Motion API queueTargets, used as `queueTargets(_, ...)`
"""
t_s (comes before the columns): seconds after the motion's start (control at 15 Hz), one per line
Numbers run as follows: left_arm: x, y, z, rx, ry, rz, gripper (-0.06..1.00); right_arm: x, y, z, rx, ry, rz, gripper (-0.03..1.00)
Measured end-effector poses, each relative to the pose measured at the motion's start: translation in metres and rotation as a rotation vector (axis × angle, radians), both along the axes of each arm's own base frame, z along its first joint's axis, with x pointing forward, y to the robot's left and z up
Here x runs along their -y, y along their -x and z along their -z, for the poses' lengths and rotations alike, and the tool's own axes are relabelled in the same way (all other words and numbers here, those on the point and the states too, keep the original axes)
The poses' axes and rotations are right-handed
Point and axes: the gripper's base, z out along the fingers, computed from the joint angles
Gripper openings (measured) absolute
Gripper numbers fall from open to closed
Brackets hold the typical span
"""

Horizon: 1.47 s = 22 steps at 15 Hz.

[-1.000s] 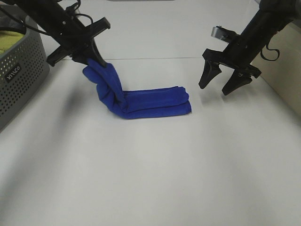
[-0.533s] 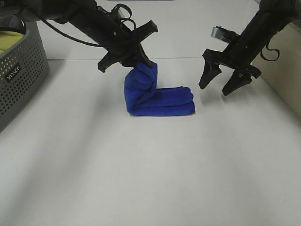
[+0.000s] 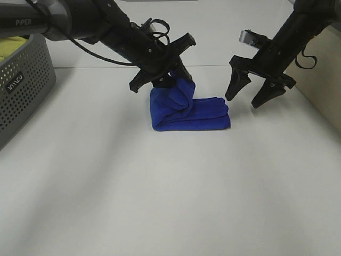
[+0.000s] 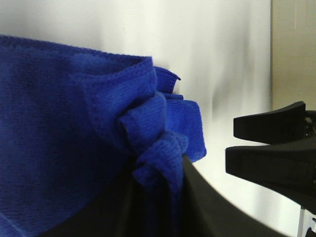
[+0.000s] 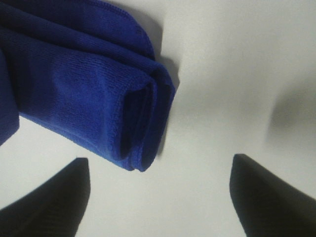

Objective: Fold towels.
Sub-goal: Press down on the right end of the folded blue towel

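Note:
The royal-blue towel point(image 3: 189, 111) lies folded in layers near the middle of the white table point(image 3: 160, 202). My left gripper point(image 3: 171, 80) is opening and letting go of the towel's left end, doubled over the flat part. The left wrist view shows the bunched blue cloth point(image 4: 98, 143) between the fingers. My right gripper point(image 3: 251, 94) hangs open and empty just right of the towel's right end. The right wrist view shows that rolled end point(image 5: 98, 94) beyond the spread fingertips point(image 5: 49, 197). No white tag shows.
A grey perforated basket point(image 3: 24, 85) stands at the left edge with a yellow-green cloth point(image 3: 11, 45) inside. A beige panel point(image 3: 322, 80) borders the table on the right.
My left gripper has carried the towel's left end to the right, from well left of the bundle to over it. The towel has shortened and shifted slightly right. The right gripper has not moved.

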Motion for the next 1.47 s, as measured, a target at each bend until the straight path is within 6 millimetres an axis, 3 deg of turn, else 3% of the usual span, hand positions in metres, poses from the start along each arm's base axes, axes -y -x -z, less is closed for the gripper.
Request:
queueTargets(0.07, 0.004, 0.001, -0.002, 0.003, 0.027, -0.007, 0.50, 0.000, 0.000, 0.000, 0.000, 0.000, 0.000, 0.76)
queueTargets(0.2, 0.011, 0.002, -0.006, 0.025, 0.084, 0.011, 0.63, 0.000, 0.000, 0.000, 0.000, -0.004, 0.001, 0.76)
queueTargets(0.33, 0.015, 0.002, -0.012, 0.067, 0.138, 0.056, 0.65, -0.001, 0.000, -0.006, 0.012, -0.007, 0.002, 0.76)
queueTargets(0.47, 0.014, -0.001, -0.024, 0.130, 0.136, 0.122, 0.66, 0.000, 0.002, -0.026, 0.052, -0.010, 0.002, 0.76)
queueTargets(0.53, 0.004, -0.007, -0.034, 0.174, 0.134, 0.172, 0.66, -0.001, 0.004, -0.047, 0.097, -0.021, 0.005, 0.76)
queueTargets(0.67, -0.013, -0.015, -0.044, 0.201, 0.129, 0.202, 0.66, -0.006, 0.006, -0.063, 0.123, -0.089, 0.022, 0.76)
queueTargets(0.8, -0.055, -0.030, -0.054, 0.226, 0.097, 0.179, 0.66, -0.026, 0.005, -0.076, 0.153, -0.319, 0.011, 0.76)
queueTargets(0.93, -0.080, -0.038, -0.061, 0.239, 0.091, 0.140, 0.66, -0.046, 0.004, -0.075, 0.172, -0.447, -0.033, 0.76)
queueTargets(1.13, -0.108, -0.045, -0.072, 0.249, 0.101, 0.094, 0.66, -0.082, 0.003, -0.041, 0.110, -0.574, -0.073, 0.76)
queueTargets(1.27, -0.108, -0.044, -0.072, 0.242, 0.102, 0.103, 0.66, -0.086, -0.001, -0.011, 0.055, -0.601, -0.057, 0.76)
queueTargets(1.47, -0.108, -0.043, -0.071, 0.236, 0.104, 0.112, 0.66, -0.074, -0.006, 0.025, -0.002, -0.595, -0.016, 0.76)
